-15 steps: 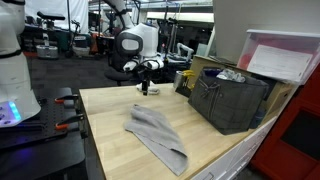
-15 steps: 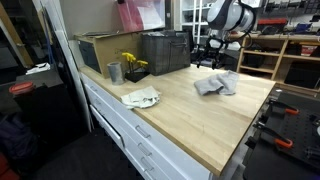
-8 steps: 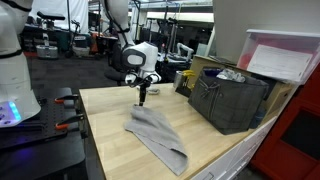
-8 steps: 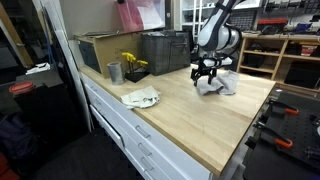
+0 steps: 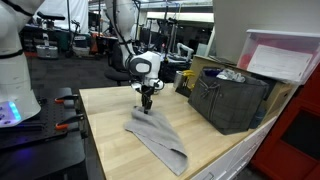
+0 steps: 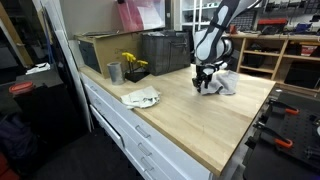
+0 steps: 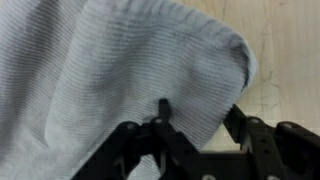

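Wrist view: gripper (image 7: 198,112) set down over the corner of a grey cloth (image 7: 120,70).
Left of the fingers (image 7: 162,110) the cloth spreads wide and flat. Between them sits its rounded, folded corner, and right of them is bare table (image 7: 290,50). The fingers stand apart, one on each side of that fold, with no pinch to be seen yet. In an exterior view the cloth (image 5: 158,135) lies rumpled on the wood, running away from the fingers. It looks light, soft and limp, a ribbed knit unlikely to slip. I'd take it by the doubled corner between the fingers, since the flat part offers nothing to grasp.
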